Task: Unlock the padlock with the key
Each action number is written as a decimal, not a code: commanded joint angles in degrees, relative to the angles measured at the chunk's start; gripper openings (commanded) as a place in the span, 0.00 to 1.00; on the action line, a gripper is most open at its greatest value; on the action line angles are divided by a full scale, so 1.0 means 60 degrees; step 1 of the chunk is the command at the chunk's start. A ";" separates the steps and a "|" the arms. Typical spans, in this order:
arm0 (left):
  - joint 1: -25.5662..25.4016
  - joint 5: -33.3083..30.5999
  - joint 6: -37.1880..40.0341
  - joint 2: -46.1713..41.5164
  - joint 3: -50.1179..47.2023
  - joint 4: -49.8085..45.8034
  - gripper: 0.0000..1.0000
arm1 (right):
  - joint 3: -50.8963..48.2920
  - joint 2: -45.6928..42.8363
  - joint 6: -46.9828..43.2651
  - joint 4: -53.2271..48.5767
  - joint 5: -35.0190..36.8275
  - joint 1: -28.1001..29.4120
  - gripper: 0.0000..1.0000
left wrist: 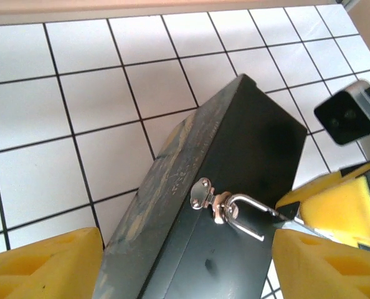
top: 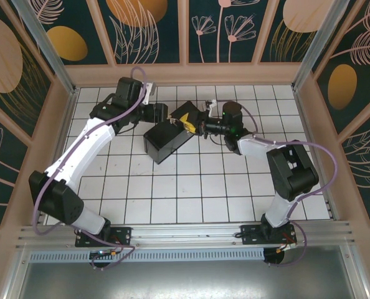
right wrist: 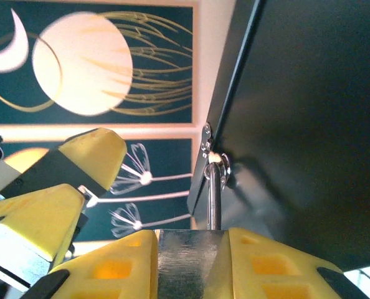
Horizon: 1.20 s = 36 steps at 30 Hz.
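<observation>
Padlock (right wrist: 188, 261) hangs by its shackle from the hasp (left wrist: 202, 192) of the box (left wrist: 247, 137), on the counter (top: 191, 187) toward its far edge — body clenched in the right tool (right wrist: 190, 243); left tool (left wrist: 185, 240) released, fingers (left wrist: 42, 265) spread wide.

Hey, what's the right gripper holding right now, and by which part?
The right gripper holds the padlock, clamped by its squarish body. The shackle runs up to the hasp on the black box.
</observation>
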 commanded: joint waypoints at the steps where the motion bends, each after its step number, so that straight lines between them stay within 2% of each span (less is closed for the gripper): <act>1: 0.0006 -0.0394 0.0303 0.0256 0.0745 -0.0701 0.73 | -0.0198 -0.0567 0.2569 0.2309 0.1299 0.0582 0.07; 3: 0.0006 -0.0464 0.0306 0.0296 0.0917 -0.0962 0.73 | -0.0547 -0.0679 0.3619 0.3064 0.2266 0.1008 0.09; 5: 0.0009 -0.0374 0.0302 0.0158 0.0871 -0.0978 0.73 | -0.0860 -0.0920 0.4226 0.3103 0.3243 0.1418 0.09; 8: -0.0014 -0.0327 0.0322 0.0000 0.0518 -0.0960 0.73 | -0.0985 -0.1467 0.4266 0.2074 0.4511 0.1912 0.10; 11: -0.0107 -0.0559 0.0265 -0.0071 0.0020 -0.0913 0.72 | -0.1395 -0.1885 0.5075 0.2169 0.5729 0.2259 0.09; 15: -0.0353 -0.1097 0.0027 -0.0491 -0.0382 -0.0992 0.72 | -0.1495 -0.2551 0.5233 0.1373 0.7264 0.2948 0.09; 18: -0.0727 -0.1807 -0.0305 -0.1083 -0.0743 -0.1285 0.74 | -0.1863 -0.2865 0.5215 0.1249 0.8114 0.3265 0.08; 22: -0.1001 -0.1951 -0.0708 -0.1899 -0.1597 -0.1482 0.75 | -0.2943 -0.3078 0.5667 0.1884 0.9237 0.3380 0.07; 26: -0.1560 -0.2333 -0.1376 -0.2416 -0.2907 -0.1273 0.75 | -0.4026 -0.2881 0.6351 0.3399 1.0274 0.3667 0.07; 29: -0.1629 -0.1973 -0.1666 -0.2520 -0.3694 -0.0553 0.75 | -0.4354 -0.2495 0.6437 0.4651 1.0913 0.3838 0.07; 34: -0.1634 -0.1573 -0.1447 -0.1801 -0.3255 0.0124 0.76 | -0.4153 -0.0910 0.6513 0.7252 1.0782 0.3889 0.05; 36: -0.1632 -0.1395 -0.1269 -0.1488 -0.3008 0.0196 0.75 | -0.4112 -0.0391 0.6626 0.7942 1.1125 0.4051 0.05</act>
